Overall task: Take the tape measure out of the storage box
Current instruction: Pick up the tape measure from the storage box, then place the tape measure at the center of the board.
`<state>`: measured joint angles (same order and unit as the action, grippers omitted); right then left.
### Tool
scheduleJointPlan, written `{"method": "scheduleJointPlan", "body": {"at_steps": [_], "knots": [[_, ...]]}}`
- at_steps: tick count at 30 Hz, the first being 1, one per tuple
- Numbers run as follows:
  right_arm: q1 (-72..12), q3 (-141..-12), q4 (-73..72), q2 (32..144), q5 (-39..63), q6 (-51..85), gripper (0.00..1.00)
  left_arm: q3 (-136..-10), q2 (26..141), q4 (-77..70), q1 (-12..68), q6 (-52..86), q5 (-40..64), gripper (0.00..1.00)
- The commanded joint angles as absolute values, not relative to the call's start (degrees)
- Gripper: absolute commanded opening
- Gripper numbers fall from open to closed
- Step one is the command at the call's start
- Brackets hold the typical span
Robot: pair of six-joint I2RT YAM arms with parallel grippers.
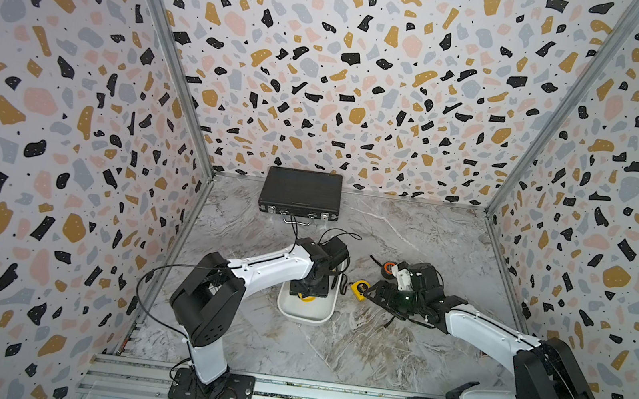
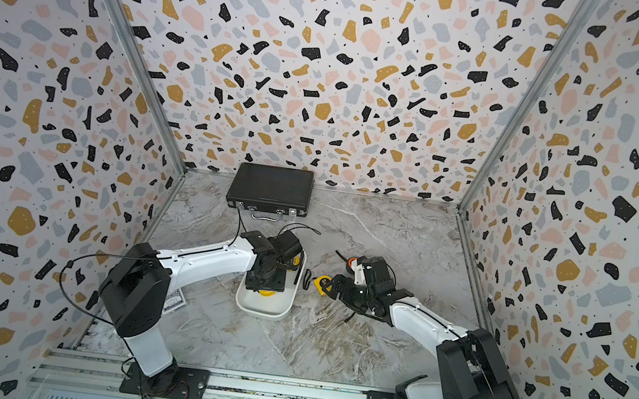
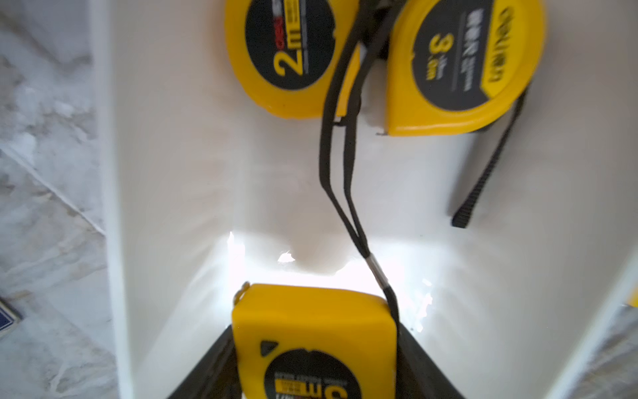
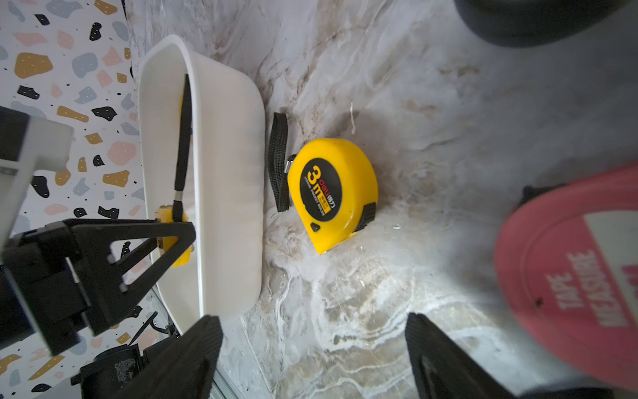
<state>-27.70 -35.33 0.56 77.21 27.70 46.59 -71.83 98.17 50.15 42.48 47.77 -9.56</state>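
Observation:
The white storage box (image 1: 306,315) sits on the marble table just left of centre. In the left wrist view, my left gripper (image 3: 314,349) is down inside it, shut on a yellow tape measure (image 3: 310,317) whose black strap trails away. Two more yellow tape measures, marked 2 m (image 3: 286,58) and 3 m (image 3: 462,65), lie flat at the box's far end. The right wrist view shows the box (image 4: 228,172) from the side, with the held tape measure (image 4: 172,238) at rim height. My right gripper (image 4: 312,328) hangs open over bare table, right of the box.
A yellow 3 m tape measure (image 4: 333,193) with a black strap (image 4: 279,162) lies on the table beside the box's right wall. A round red tape measure (image 4: 569,276) lies close to my right gripper. A shut black briefcase (image 1: 300,191) stands at the back wall.

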Motion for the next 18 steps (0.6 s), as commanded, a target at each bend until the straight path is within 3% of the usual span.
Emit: {"method": "scheduleJointPlan", "body": {"at_steps": [1,10,18], "knots": [[-28.0,-36.9,1.2,74.2,28.1,45.7,0.89,-74.6,94.6,53.6,42.3,49.6,-10.7,0.00],[-31.5,-36.6,-2.8,68.5,24.3,45.6,0.89,-81.4,90.9,54.0,42.7,54.6,-6.8,0.00],[-37.2,-34.5,-9.0,62.1,16.0,43.4,0.88,-89.5,94.2,51.6,44.8,60.3,-4.0,0.00]]}}
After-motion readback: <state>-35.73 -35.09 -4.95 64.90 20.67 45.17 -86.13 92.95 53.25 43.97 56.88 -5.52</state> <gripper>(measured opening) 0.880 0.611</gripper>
